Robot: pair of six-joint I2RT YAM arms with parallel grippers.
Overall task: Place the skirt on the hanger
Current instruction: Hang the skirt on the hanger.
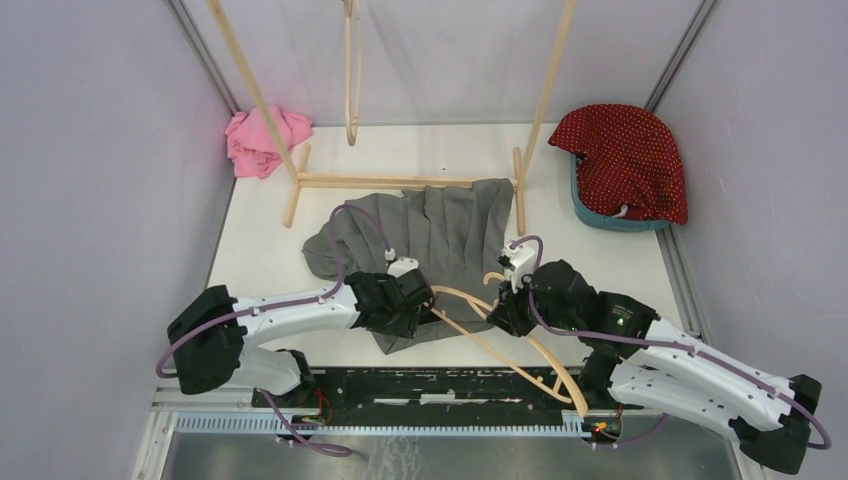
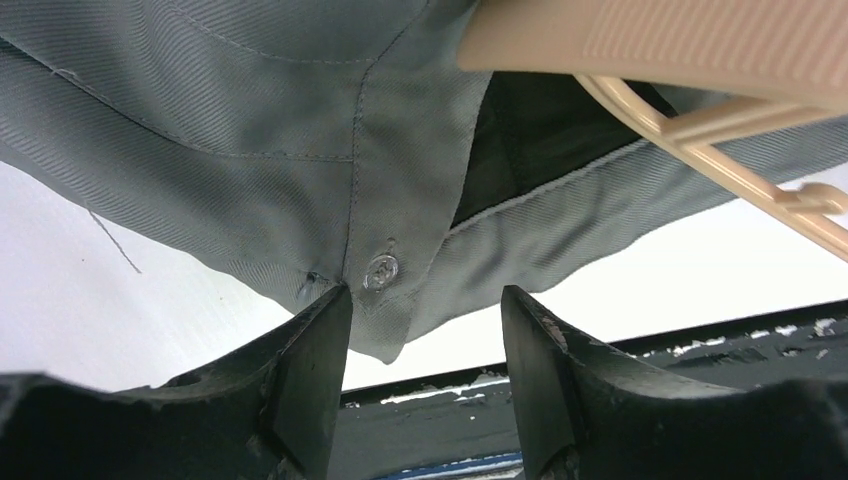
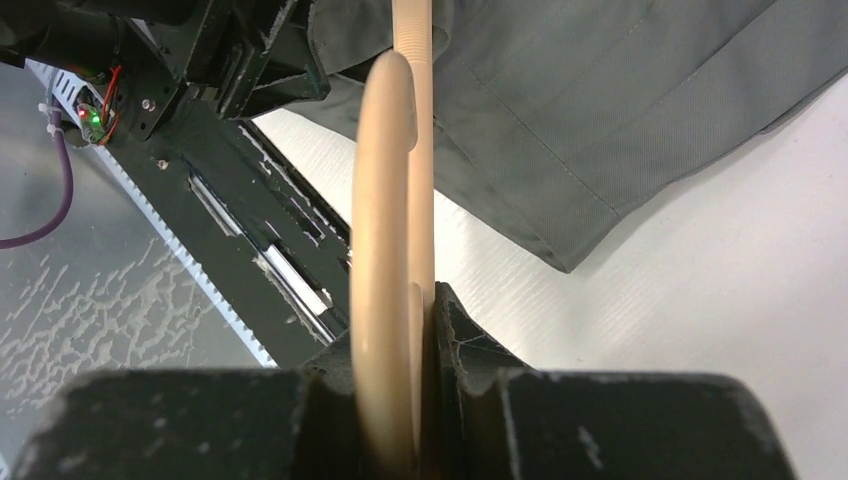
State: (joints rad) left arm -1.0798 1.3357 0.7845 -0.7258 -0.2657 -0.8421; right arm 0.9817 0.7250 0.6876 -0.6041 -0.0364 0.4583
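Right end effector (image 1: 503, 308) clenches hanger (image 3: 380, 250); left end effector (image 2: 425, 300) released beside skirt (image 2: 250, 130); rack (image 1: 385, 181) behind.

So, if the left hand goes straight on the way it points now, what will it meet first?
Probably the grey skirt: its corner with the snap button lies just ahead of the open left hand. Depth is unclear; the hanger looks farther.

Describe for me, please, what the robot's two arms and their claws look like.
The left arm and right arm have white links with bulky black joint housings. A thin purple cable runs along each. The left claw and right claw have matte black, wedge-shaped fingers.
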